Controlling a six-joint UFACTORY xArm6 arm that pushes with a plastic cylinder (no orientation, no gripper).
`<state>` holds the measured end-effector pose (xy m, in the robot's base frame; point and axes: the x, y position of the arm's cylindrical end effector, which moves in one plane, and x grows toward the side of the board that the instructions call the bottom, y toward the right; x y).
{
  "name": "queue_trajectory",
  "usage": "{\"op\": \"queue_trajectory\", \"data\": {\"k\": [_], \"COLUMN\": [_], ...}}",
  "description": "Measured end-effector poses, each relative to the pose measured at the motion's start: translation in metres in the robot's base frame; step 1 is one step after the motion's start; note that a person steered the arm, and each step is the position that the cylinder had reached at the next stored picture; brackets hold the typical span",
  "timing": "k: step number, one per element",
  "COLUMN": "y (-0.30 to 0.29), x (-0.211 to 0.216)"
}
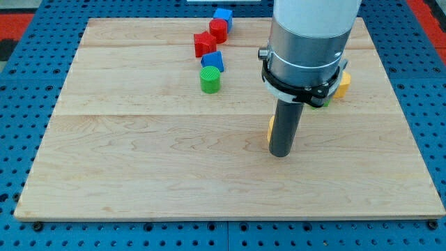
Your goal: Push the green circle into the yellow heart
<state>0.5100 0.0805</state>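
1. Green circle (pixel 210 79): upper centre-left of the frame, upright. A blue block (pixel 213 61) touches its top edge; a red block (pixel 204 44), a second red block (pixel 218 30) and a second blue block (pixel 223 17) run up and right from it. Risk: a push begun from the view's top drags this cluster along with the circle.
2. Yellow sliver (pixel 270 128): centre of the frame, just left of the rod and touching it, mostly hidden. It may be the yellow heart; shape cannot be told. Risk: any sideways move of the rod knocks it off position before the circle arrives.
3. My tip (pixel 280 153): centre of the frame, well apart from the circle, lower right of it. There is no claw; the rod holds nothing. Risk: a direct path to the circle's far side crosses the circle itself.
4. Another yellow block (pixel 342 84): upper right, beside the arm collar, with a green scrap (pixel 325 104) below it, partly hidden. Risk: mistaking this block for the target.
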Motion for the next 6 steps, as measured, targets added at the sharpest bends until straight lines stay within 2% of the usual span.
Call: {"op": "queue_trajectory", "data": {"k": [1, 2, 3, 4, 5, 6], "y": [0.001, 0.036, 0.046, -0.086, -0.196, -0.178], "x": [-0.05, -0.073, -0.058, -0.035, -0.093, -0.148]}}
